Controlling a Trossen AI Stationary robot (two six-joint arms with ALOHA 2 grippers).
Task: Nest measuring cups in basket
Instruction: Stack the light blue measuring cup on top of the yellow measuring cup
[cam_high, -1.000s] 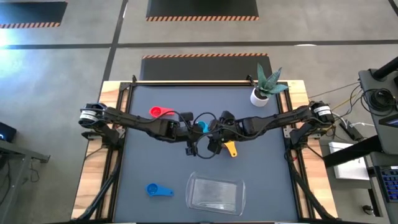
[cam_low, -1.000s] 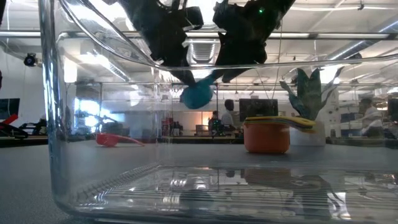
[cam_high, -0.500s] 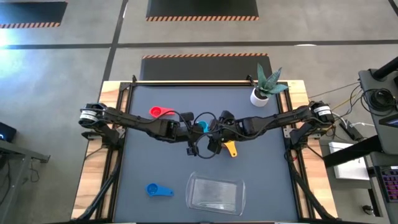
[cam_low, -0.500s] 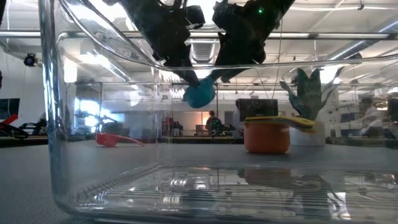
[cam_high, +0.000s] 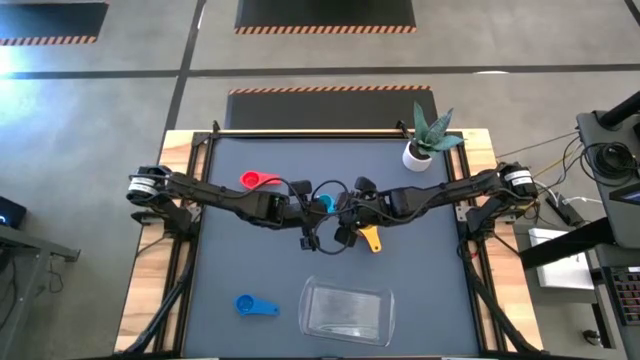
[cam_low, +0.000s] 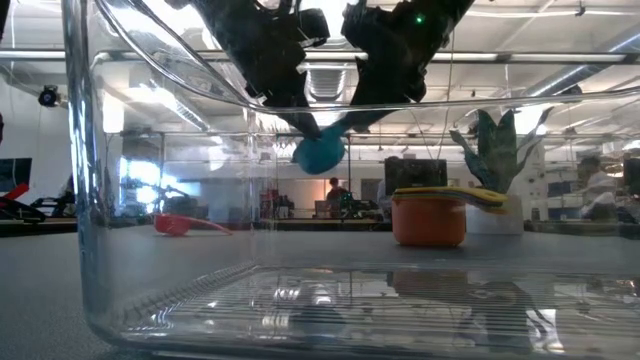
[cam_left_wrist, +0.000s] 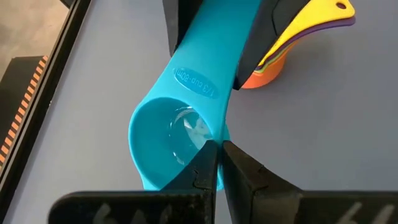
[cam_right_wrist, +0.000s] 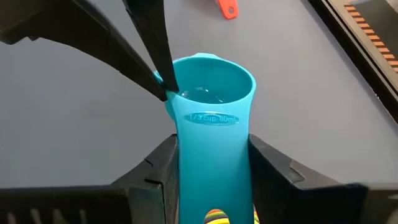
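The left gripper (cam_left_wrist: 214, 163) is pinching the rim of the teal cup (cam_high: 323, 203) with its fingers squeezed tight, holding it up in the air over the middle of the table. The right gripper (cam_right_wrist: 211, 163) is sitting right across from it, with its fingers on both sides of the cup's flat handle; they look like they are touching it, but I cannot tell if they are gripping yet. The cup could be dropping if the left gripper is letting go too soon, because the handle is smooth and could be slipping. Off to the outside of the left gripper, the red cup (cam_high: 258, 181) is lying alone. Just below the right gripper, a stack of cups (cam_left_wrist: 292, 46) with a yellow one on top is sitting close, so a falling cup could be bumping it. The blue cup (cam_high: 255, 305) and the clear basket (cam_high: 346, 311) are waiting nearer the front edge, with nothing blocking the way there. A small plant pot (cam_high: 418, 154) is standing far behind the right gripper.
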